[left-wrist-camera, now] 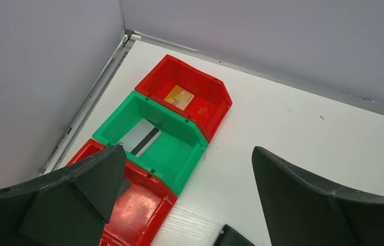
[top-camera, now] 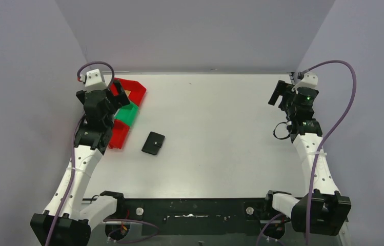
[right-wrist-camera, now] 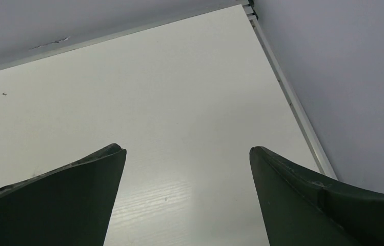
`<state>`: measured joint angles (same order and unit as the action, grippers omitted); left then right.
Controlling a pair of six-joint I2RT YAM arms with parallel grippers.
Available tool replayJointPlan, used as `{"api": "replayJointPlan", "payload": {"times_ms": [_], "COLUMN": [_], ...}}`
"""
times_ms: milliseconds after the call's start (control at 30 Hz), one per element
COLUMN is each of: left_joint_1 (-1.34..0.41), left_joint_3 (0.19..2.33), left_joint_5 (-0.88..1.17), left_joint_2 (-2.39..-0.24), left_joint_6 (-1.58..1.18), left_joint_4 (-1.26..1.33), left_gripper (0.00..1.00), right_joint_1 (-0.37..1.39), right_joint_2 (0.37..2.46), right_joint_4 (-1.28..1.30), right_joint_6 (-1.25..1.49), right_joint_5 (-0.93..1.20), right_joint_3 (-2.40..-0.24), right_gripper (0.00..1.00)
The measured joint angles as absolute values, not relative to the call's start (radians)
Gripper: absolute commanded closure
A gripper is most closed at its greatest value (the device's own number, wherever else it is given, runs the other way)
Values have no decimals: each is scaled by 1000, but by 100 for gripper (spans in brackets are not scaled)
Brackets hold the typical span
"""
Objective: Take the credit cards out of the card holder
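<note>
Your left hand [left-wrist-camera: 187, 149] hung spread wide over the row of bins, gripping nothing. The card holder [top-camera: 153, 143] lay flat on the table [top-camera: 220, 118], black face up, just right of the near red bin [left-wrist-camera: 143, 205]. A gold card [left-wrist-camera: 179, 97] sat in the far red bin [left-wrist-camera: 220, 102], and a dark-striped card [left-wrist-camera: 141, 139] in the green bin [left-wrist-camera: 184, 164]. Your right hand [right-wrist-camera: 187, 151] was spread too, empty, above the table's far right corner.

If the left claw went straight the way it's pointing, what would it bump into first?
The left claw would probably hit the back wall first, passing above the bins and the table; depth is unclear.
</note>
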<state>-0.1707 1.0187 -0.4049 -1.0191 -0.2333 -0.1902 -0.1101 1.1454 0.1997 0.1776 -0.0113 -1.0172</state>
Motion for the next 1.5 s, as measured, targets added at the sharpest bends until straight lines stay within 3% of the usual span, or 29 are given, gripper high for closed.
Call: {"api": "replayJointPlan", "payload": {"times_ms": [500, 700, 900, 1233, 1500], "left_joint_1": [-72, -70, -159, -193, -109], "left_joint_3": [990, 935, 940, 1268, 1525], "left_joint_5": [-252, -64, -7, -57, -127], "left_joint_2": [-978, -1038, -1194, -1563, -1802], "left_joint_6": [-411, -492, -509, -474, -455], "left_joint_4": [-364, -423, -515, -635, -648], "left_gripper": [3, 3, 3, 3, 3], "right_joint_1": [-72, -28, 73, 173, 179], "right_joint_2": [944, 970, 1058, 1084, 1052], "right_joint_4": [334, 347, 376, 406, 474], "right_joint_6": [354, 443, 489, 522, 513], "right_joint_5": [185, 323, 384, 400, 357], "right_joint_3": [-846, -772, -761, -744, -743], "right_gripper": [2, 2, 2, 2, 2]}}
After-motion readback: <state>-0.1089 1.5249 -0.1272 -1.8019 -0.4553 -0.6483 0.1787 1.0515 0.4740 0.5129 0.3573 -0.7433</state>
